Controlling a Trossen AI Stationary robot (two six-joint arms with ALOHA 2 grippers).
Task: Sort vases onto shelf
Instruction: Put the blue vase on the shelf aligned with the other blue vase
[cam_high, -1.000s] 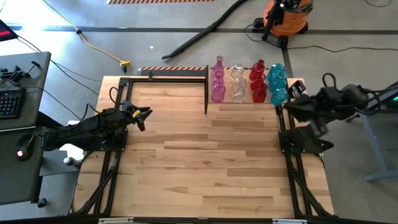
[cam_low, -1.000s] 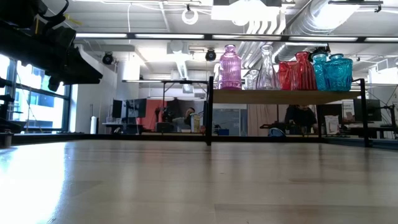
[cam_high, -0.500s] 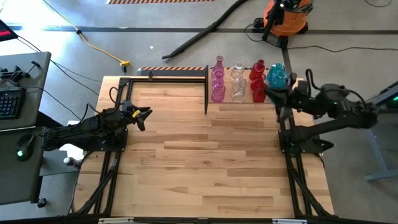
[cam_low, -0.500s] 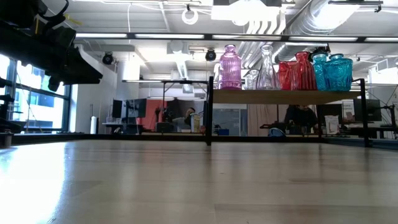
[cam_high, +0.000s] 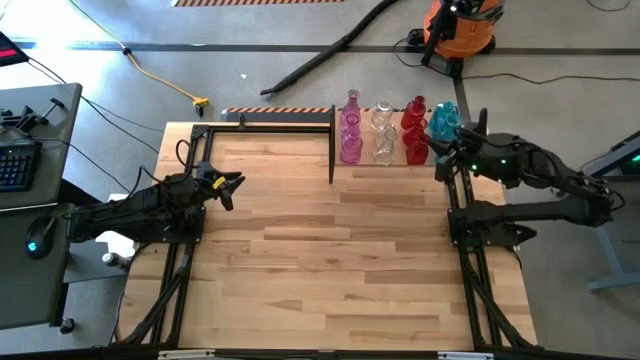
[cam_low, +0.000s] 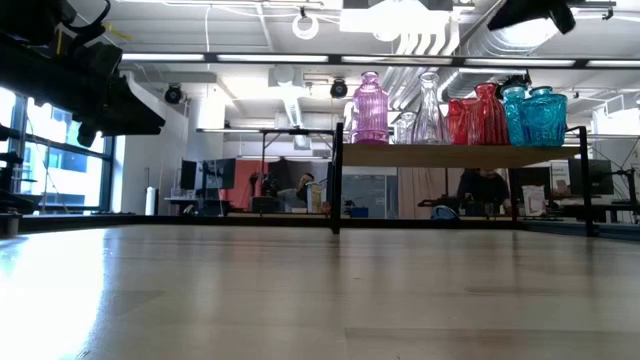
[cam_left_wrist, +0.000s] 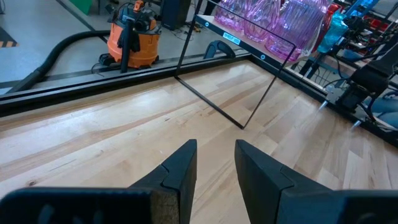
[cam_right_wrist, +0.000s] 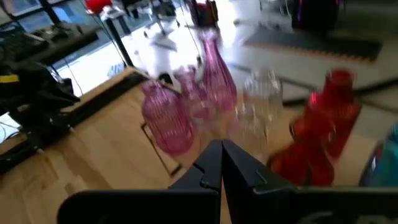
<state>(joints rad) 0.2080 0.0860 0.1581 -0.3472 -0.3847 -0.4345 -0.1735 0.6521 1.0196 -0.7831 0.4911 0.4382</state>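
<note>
Pink vases (cam_high: 350, 135), clear vases (cam_high: 383, 135), red vases (cam_high: 415, 130) and teal vases (cam_high: 445, 120) stand upright in rows on the shelf (cam_low: 440, 155) at the table's far right. My right gripper (cam_high: 440, 152) is shut and holds nothing. It hovers above the shelf's right end beside the teal vases, facing the pink vases (cam_right_wrist: 168, 121) and red vases (cam_right_wrist: 323, 130). It shows at the top of the low view (cam_low: 530, 12). At the table's left edge my left gripper (cam_high: 237, 187) waits, open with nothing between its fingers (cam_left_wrist: 216, 163).
The wooden tabletop (cam_high: 330, 260) lies bare between the arms. The shelf's black post (cam_high: 332, 145) stands at its left end. An orange vacuum (cam_high: 460, 25) with a hose sits on the floor beyond the table, and a keyboard (cam_high: 15, 160) lies on a desk at the left.
My right arm has swung toward the shelf's vases and come down, and its gripper has tipped lower, so it now shows at the top of the low view. It has stayed shut. The vases have kept their places.
</note>
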